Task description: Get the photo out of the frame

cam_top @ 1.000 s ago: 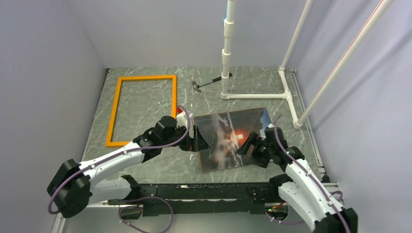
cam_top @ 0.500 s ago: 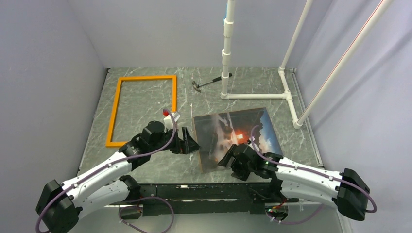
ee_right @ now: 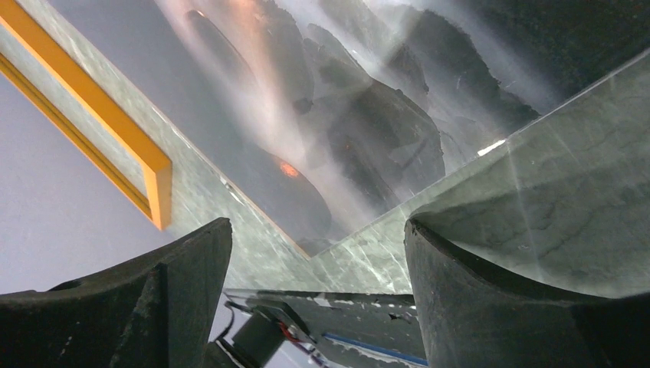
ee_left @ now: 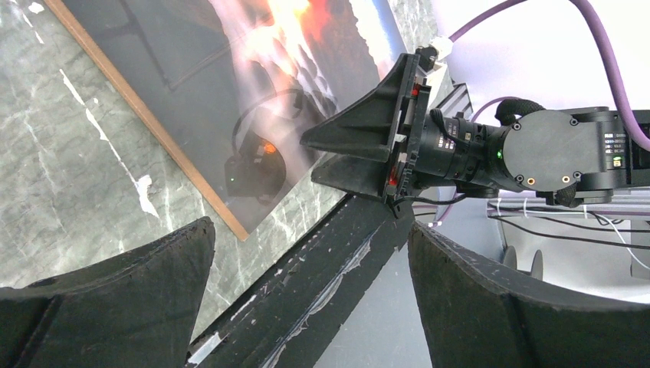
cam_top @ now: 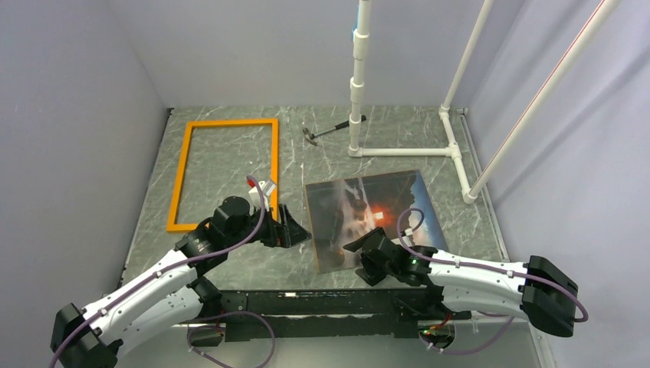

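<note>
Grey marble table (cam_top: 230, 165), plain pale walls all round, and both arms are down low at its near edge. Left gripper (ee_left: 310, 253) first: the dark fingers (ee_left: 115, 299) stand wide apart with nothing between them, only marble and the rig's black rail below. It hovers just beside the left edge of the photo (cam_top: 375, 215), with no contact that I can see. Over to the right gripper (ee_right: 318, 253): its jaws are spread too and empty, hanging over the photo's near-left corner.

The photo itself lies flat and face up, right of centre, its near edge close to the table's edge. It shows rocks, white water and an orange glow, and a thin brown board edge shows along one side. I'd call it light and stiff, since a board back won't flop. The face is glossy enough to mirror a gripper, so it's probably slippery and easily marked. Lying flush like that, the edge or corner is the place to pinch, board side under one finger.

Now the one holder here, the frame (cam_top: 178, 188). It lies flat at the far left, well apart from the photo, with bare marble showing through its opening, so it holds nothing. By the look of things, the separation is done.

Beyond them, a small tool (cam_top: 322, 132) lies near a white pipe stand (cam_top: 356, 84).
</note>
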Robot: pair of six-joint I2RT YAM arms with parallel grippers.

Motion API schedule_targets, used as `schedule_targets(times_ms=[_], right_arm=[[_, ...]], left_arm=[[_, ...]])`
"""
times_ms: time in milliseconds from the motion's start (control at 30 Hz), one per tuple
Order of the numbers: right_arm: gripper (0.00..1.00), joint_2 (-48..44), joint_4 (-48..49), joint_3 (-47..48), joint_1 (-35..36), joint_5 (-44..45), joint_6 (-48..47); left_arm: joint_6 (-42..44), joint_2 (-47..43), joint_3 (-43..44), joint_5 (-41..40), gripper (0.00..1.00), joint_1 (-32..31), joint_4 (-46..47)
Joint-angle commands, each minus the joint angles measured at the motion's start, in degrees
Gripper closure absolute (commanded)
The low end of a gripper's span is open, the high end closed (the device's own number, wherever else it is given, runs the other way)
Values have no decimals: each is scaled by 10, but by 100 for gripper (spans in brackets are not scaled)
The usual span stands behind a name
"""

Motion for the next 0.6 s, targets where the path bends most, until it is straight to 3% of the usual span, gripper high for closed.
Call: schedule_targets(times_ms=[0,567], right_arm=[[16,-4,-21,-6,2,50,34],[18,-45,15,-29,3,75,45]], left_arm=[[8,-5,-4,-11,2,4,1],[2,24,-11,7,2,3,26]])
